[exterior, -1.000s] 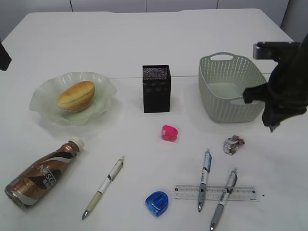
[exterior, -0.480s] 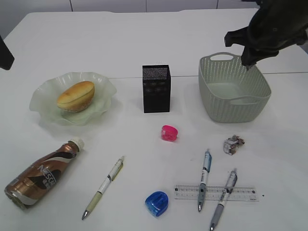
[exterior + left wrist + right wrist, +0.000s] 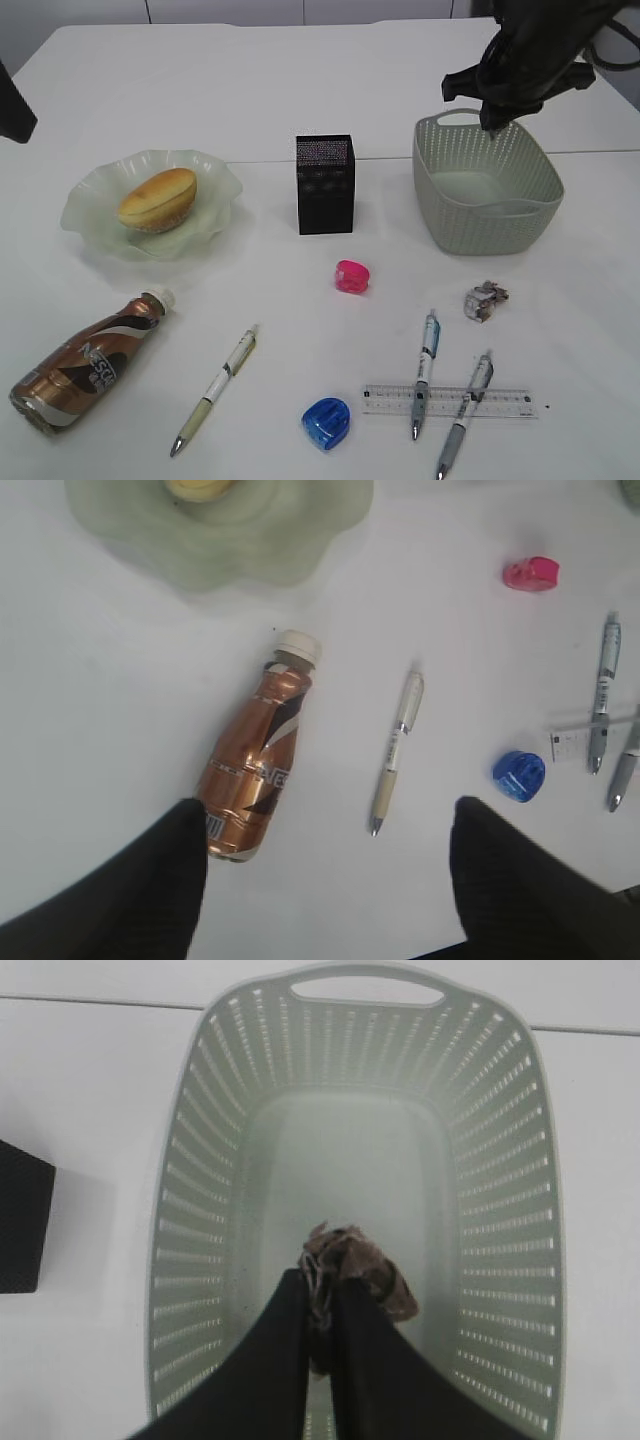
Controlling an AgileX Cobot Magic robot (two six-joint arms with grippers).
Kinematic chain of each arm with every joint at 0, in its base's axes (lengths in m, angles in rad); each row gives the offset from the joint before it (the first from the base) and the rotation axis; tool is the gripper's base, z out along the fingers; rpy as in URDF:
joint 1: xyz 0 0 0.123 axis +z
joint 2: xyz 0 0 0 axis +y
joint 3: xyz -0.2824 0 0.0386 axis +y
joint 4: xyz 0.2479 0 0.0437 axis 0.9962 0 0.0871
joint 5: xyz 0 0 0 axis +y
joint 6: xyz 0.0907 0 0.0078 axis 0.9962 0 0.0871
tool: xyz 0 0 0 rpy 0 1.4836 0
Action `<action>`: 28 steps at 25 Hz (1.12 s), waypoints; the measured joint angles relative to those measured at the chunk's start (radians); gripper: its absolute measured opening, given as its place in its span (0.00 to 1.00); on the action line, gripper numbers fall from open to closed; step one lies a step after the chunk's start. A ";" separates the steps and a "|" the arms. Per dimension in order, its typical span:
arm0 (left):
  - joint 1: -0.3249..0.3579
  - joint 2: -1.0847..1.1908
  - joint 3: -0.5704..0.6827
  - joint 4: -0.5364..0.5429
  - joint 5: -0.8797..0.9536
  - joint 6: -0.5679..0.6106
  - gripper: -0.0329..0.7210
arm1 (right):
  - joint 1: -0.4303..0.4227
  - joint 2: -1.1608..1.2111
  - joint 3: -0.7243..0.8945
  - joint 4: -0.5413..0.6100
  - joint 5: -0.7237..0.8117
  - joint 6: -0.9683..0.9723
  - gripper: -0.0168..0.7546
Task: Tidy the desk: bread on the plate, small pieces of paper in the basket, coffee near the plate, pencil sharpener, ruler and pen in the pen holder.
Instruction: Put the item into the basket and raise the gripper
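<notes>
White desk surface fills the exterior view. Near the left edge, a golden bread roll (image 3: 157, 198) lies on a pale green wavy glass plate (image 3: 92, 215). A brown coffee bottle (image 3: 84, 362) lies on its side toward the front-left corner. A black mesh pen holder (image 3: 325, 184) stands mid-desk. The right gripper (image 3: 492, 120) hangs over the far rim of a grey-green woven plastic basket (image 3: 485, 226) near the right edge. A crumpled paper scrap (image 3: 485, 300) lies in front of the basket.

In the left wrist view, the left gripper's (image 3: 325, 880) dark fingers (image 3: 520, 880) are spread wide above the bottle.

In the right wrist view, the right gripper's fingers (image 3: 270, 1360) are pressed together, pinching a brownish crumpled paper wad (image 3: 352, 1268) above the basket's floor.
</notes>
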 joint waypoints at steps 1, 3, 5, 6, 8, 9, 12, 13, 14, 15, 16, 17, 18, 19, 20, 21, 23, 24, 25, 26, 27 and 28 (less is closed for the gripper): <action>0.000 0.000 0.000 -0.007 0.000 0.000 0.77 | 0.000 0.007 -0.002 -0.005 0.000 0.011 0.10; 0.000 0.000 0.000 -0.011 0.000 0.000 0.76 | 0.000 0.023 -0.002 -0.018 -0.002 0.028 0.10; 0.000 0.000 0.000 -0.011 0.000 0.000 0.76 | 0.000 0.033 -0.002 -0.029 -0.002 0.037 0.13; 0.000 0.000 0.000 -0.011 0.000 0.000 0.76 | 0.000 0.038 -0.002 -0.034 -0.006 0.041 0.16; 0.000 0.000 0.000 -0.011 0.000 0.000 0.76 | 0.000 0.044 -0.004 -0.035 -0.020 0.046 0.25; 0.000 0.000 0.000 -0.012 0.000 0.000 0.76 | 0.000 0.043 -0.004 -0.036 -0.024 0.047 0.31; 0.000 0.000 0.000 -0.012 0.000 0.000 0.76 | 0.000 0.043 -0.004 -0.043 -0.046 0.049 0.47; 0.000 0.000 0.000 -0.012 0.000 0.000 0.76 | 0.000 0.043 -0.004 -0.044 -0.049 0.049 0.50; 0.000 0.000 0.000 -0.012 0.000 0.000 0.76 | 0.000 0.043 -0.004 -0.046 -0.049 0.049 0.52; 0.000 0.000 0.000 -0.012 0.000 0.000 0.76 | 0.000 0.043 -0.004 -0.048 -0.049 0.049 0.53; 0.000 0.000 0.000 -0.012 0.000 0.000 0.76 | 0.000 0.043 -0.004 -0.048 -0.045 0.049 0.54; 0.000 0.000 0.000 -0.012 0.000 0.000 0.76 | 0.000 0.043 -0.004 -0.048 -0.037 0.049 0.54; 0.000 0.000 0.000 -0.012 0.000 -0.001 0.76 | 0.000 0.043 -0.006 -0.048 -0.023 0.049 0.54; 0.000 0.000 0.000 -0.012 0.000 -0.001 0.76 | 0.000 0.043 -0.013 -0.048 0.005 0.049 0.54; 0.000 0.000 0.000 -0.012 0.000 -0.001 0.76 | 0.000 0.039 -0.025 -0.046 0.047 0.049 0.55; 0.000 0.000 0.000 -0.012 0.000 -0.001 0.76 | 0.000 0.034 -0.038 -0.043 0.081 0.050 0.55; 0.000 0.000 0.000 -0.012 0.000 -0.001 0.76 | 0.000 0.016 -0.072 -0.037 0.167 0.050 0.54; 0.000 0.000 0.000 -0.012 0.000 -0.001 0.76 | 0.000 0.007 -0.093 -0.030 0.216 0.050 0.53; 0.000 0.000 0.000 -0.010 0.000 -0.001 0.76 | 0.000 -0.005 -0.117 -0.022 0.265 0.050 0.51; 0.000 0.000 0.000 -0.010 0.000 -0.001 0.75 | 0.000 -0.009 -0.133 -0.013 0.305 0.050 0.50; 0.000 0.000 0.000 -0.008 0.000 -0.001 0.75 | 0.000 -0.016 -0.148 0.001 0.350 0.050 0.48; 0.000 0.000 0.000 -0.008 0.000 -0.001 0.75 | 0.000 -0.018 -0.157 0.014 0.378 0.042 0.45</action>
